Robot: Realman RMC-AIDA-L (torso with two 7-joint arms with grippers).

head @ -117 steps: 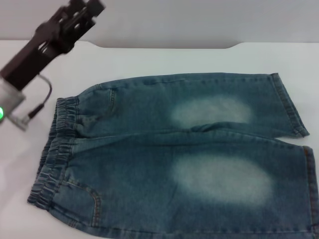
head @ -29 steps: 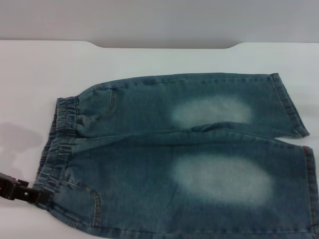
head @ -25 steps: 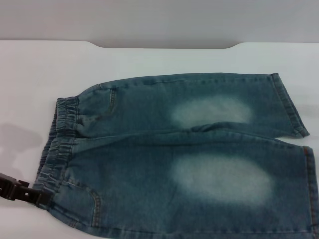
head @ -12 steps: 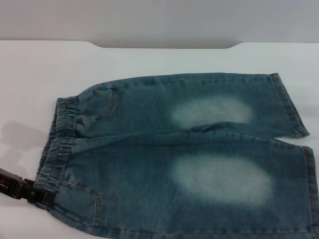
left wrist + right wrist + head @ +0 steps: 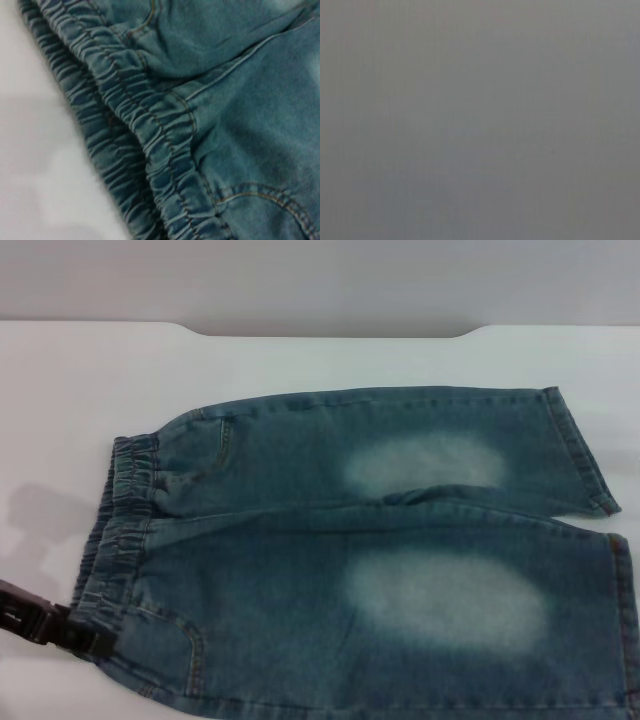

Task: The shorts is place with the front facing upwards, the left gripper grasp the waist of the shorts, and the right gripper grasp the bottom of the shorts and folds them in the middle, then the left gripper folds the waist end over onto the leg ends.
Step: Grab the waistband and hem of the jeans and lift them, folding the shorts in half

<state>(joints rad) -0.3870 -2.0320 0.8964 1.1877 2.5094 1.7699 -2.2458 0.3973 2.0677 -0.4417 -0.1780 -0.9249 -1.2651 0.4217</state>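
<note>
Since 4.7 s ago the left gripper (image 5: 88, 640) has come down from the far left to the near-left corner of the shorts (image 5: 360, 560), and over the last second it has edged slightly nearer. Its black tip touches the near end of the waist of the shorts (image 5: 112, 540); whether the jaws are wide, narrow or holding denim cannot be told, as only the tip enters the head view. The near edge of the shorts and the near leg's hem at the right are cut off by the picture's border. Open white counter (image 5: 60, 410) lies to the left and far side of the garment. The leg ends (image 5: 585, 455) lie flat at the right. The left wrist view alone shows the puckered elastic band (image 5: 150, 145) close up, beside bare counter. The right wrist view shows only uniform grey; the right gripper is out of sight.
</note>
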